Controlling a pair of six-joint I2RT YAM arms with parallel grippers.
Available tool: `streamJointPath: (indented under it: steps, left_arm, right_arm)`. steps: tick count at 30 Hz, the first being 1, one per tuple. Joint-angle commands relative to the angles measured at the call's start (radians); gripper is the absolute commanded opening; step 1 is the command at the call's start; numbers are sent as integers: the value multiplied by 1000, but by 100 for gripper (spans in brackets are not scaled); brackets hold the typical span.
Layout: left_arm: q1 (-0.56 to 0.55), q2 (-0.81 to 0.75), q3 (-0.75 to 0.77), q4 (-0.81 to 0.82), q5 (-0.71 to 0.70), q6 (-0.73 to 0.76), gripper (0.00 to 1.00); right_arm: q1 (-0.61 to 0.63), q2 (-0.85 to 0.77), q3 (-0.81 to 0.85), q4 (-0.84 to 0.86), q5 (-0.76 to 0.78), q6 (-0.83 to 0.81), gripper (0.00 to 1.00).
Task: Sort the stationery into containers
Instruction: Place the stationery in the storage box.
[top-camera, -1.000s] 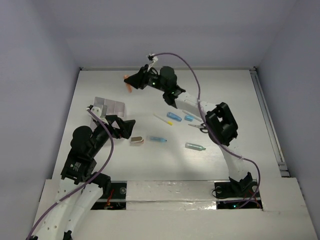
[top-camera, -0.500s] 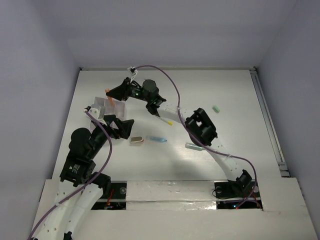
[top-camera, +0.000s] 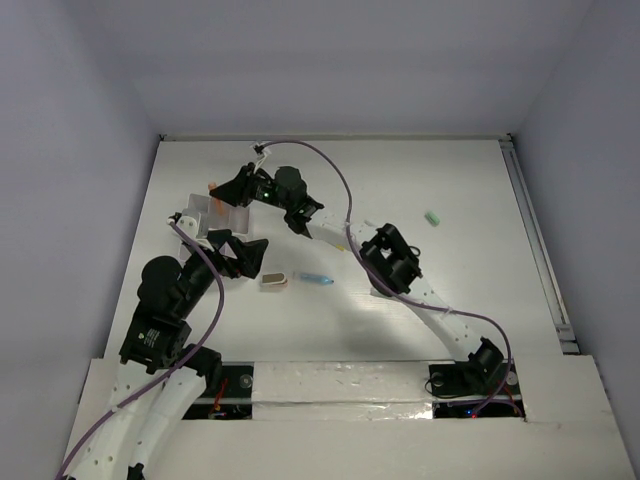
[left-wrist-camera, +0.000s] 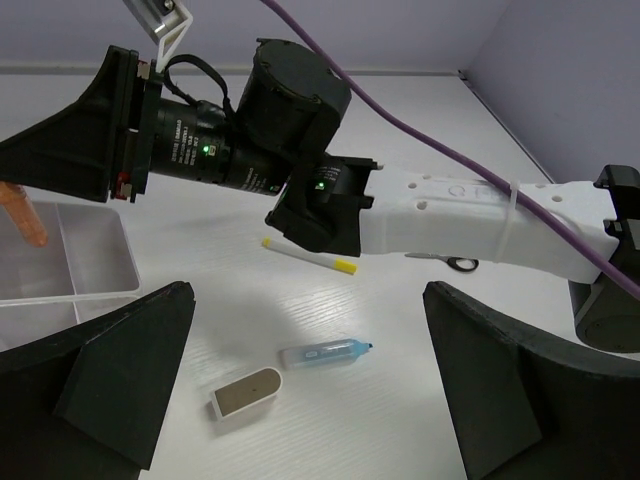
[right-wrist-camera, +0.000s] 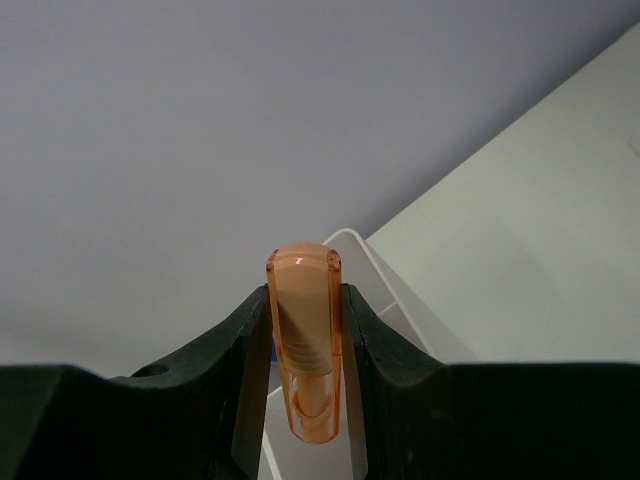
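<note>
From overhead, the right arm (top-camera: 400, 265) is covering a stretch of the table (top-camera: 480, 180). In the left wrist view the scissors (left-wrist-camera: 455, 263) are showing their blades and black loop, just below that arm. The white box (left-wrist-camera: 70, 260) is running off the left edge. The orange piece (left-wrist-camera: 25, 218) is disappearing behind the right gripper (top-camera: 217, 197), and which compartment it is hanging over cannot be told.

You see a translucent orange capsule (right-wrist-camera: 303, 340) and a frosted white box (left-wrist-camera: 70, 296). Your white tabletop (left-wrist-camera: 400, 330) carries a blue capsule (left-wrist-camera: 325, 353), a tan-faced white block (left-wrist-camera: 245, 392), a yellow-tipped white pen (left-wrist-camera: 308, 256) and a teal piece (top-camera: 433, 218).
</note>
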Motion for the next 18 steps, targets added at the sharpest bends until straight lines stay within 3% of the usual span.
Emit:
streamJointPath:
  steps: [1,9,14,18]
  left_arm:
    - [-6,-14,45,33,11,-1,99]
    - [-6,-14,45,33,11,-1,99]
    - [-6,-15,45,33,11,-3,99]
    - [-6,-14,45,33,13,-1,99]
  right_arm:
    - [16,16,59,7,17,-33,28]
    - [35,25,24,5,13,-44,38]
    - [35,-6,-6,18,17,-64,58]
    - [35,-43,-26,12,13,-82,66]
